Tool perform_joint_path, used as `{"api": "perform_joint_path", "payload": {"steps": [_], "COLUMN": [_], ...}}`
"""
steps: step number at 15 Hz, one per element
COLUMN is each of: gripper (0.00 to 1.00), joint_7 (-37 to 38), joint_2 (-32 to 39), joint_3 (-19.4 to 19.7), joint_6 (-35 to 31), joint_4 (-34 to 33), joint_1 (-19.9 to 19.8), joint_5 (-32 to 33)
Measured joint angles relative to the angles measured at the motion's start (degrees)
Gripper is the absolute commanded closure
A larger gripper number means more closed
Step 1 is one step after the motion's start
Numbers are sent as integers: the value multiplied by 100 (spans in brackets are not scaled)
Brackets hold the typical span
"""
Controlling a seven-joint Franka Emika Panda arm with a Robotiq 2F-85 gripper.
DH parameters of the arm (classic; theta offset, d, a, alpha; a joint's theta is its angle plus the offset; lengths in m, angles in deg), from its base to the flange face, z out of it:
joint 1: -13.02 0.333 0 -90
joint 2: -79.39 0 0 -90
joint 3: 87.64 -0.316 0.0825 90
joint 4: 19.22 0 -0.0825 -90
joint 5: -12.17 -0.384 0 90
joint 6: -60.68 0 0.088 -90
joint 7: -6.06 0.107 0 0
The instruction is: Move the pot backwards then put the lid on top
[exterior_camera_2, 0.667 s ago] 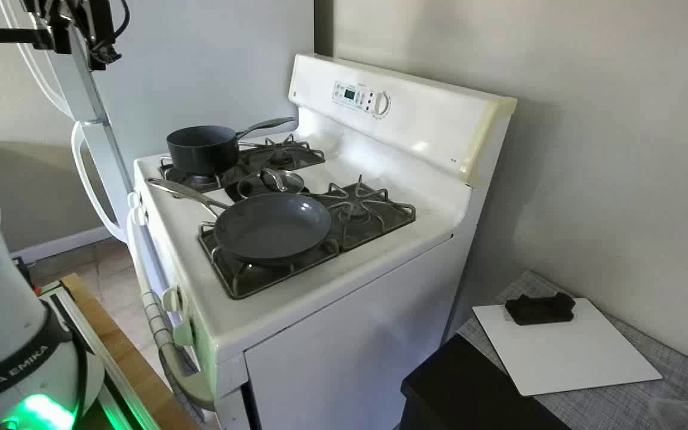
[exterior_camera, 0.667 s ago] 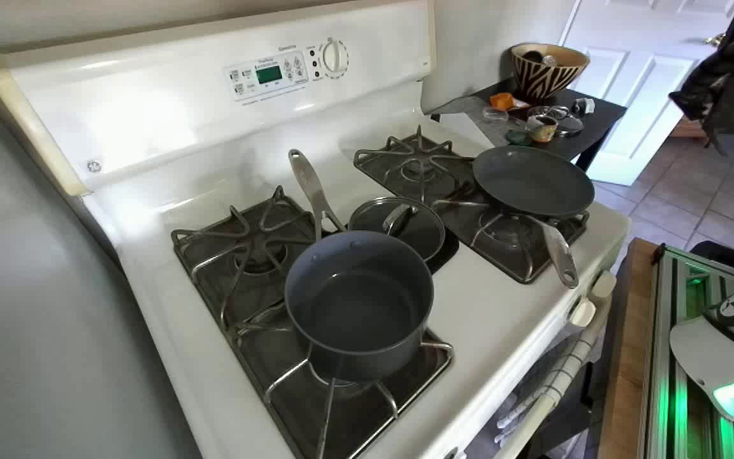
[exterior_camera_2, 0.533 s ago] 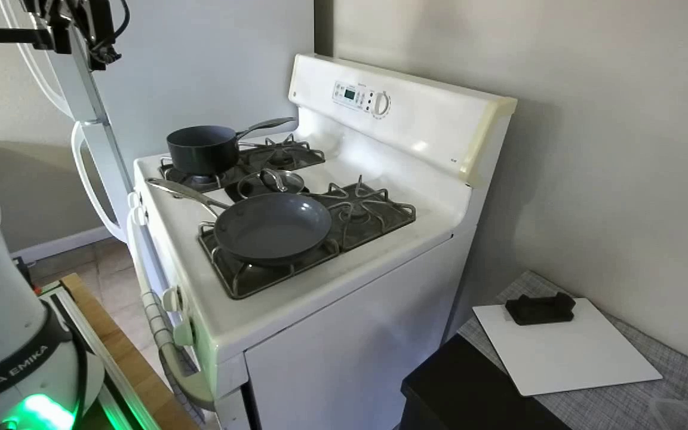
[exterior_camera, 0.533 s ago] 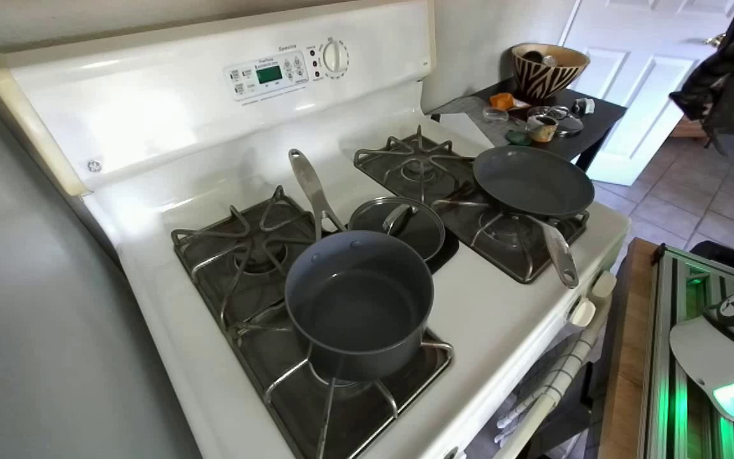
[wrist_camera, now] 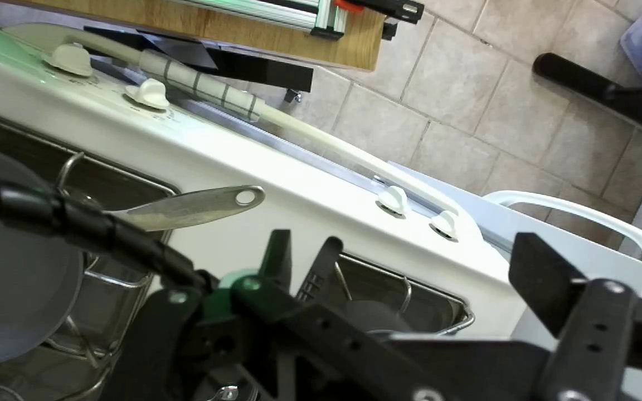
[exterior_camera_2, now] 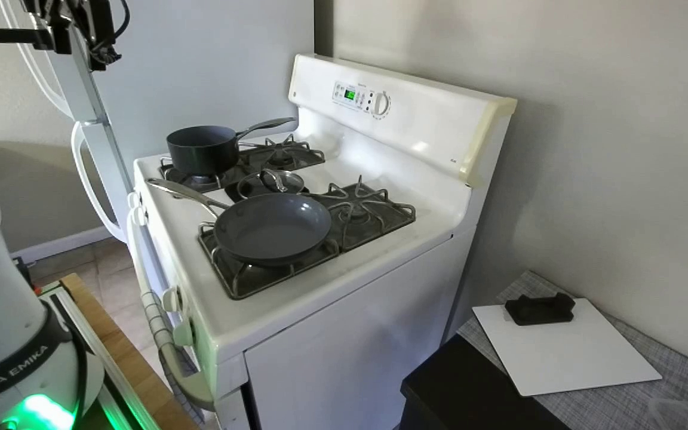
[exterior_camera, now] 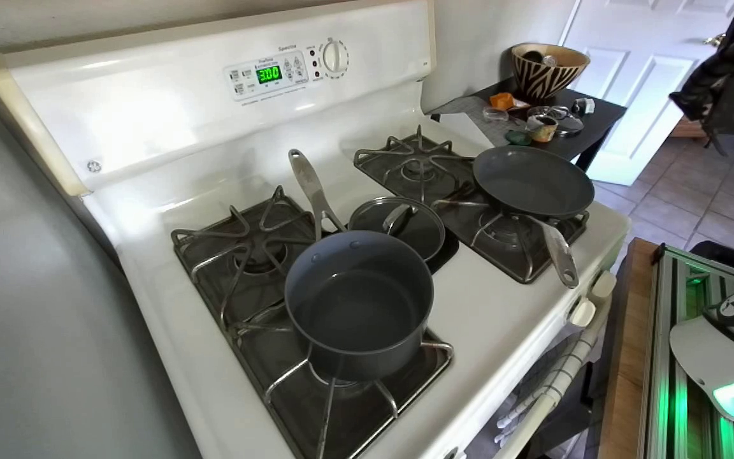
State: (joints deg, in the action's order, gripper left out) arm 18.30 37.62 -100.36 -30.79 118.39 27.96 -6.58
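The pot (exterior_camera: 359, 312), deep and dark grey, stands upright on the front burner grate farthest from the side table. Its silvery handle points to the stove's back. It also shows in an exterior view (exterior_camera_2: 203, 151); in the wrist view only a bit of it (wrist_camera: 374, 314) shows behind my gripper. The lid (exterior_camera: 421, 233) lies between the burners beside the pot, metal handle up; it shows in an exterior view too (exterior_camera_2: 254, 186). My gripper (wrist_camera: 404, 250) is open and empty, high above the stove front. In both exterior views it is dark at the top edge (exterior_camera: 714, 95) (exterior_camera_2: 99, 51).
A shallow dark pan (exterior_camera: 532, 180) sits on the opposite front burner, its pale handle (wrist_camera: 193, 209) over the front edge. The stove's back panel (exterior_camera: 169, 95) rises behind the burners. A grey fridge (exterior_camera_2: 212, 65) stands beside the pot. A side table (exterior_camera: 596, 121) holds a bowl.
The stove's clock display, dark in the earlier frames, is now lit green. The pot, lid, pan and arm have not visibly moved.
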Motion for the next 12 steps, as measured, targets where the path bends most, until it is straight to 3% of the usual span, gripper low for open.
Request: {"api": "perform_joint_path", "payload": {"steps": [4,9,12], "gripper": [0,0,0], "joint_7": [444,994,1479], "joint_2": [155,978,1607], "joint_3": [-144,-481,-797], "joint_6": [-1024,-3483,-4711], "joint_4": [9,9,1], "joint_1": [-370,-841,-1074], "joint_5": [-2,132,729]}}
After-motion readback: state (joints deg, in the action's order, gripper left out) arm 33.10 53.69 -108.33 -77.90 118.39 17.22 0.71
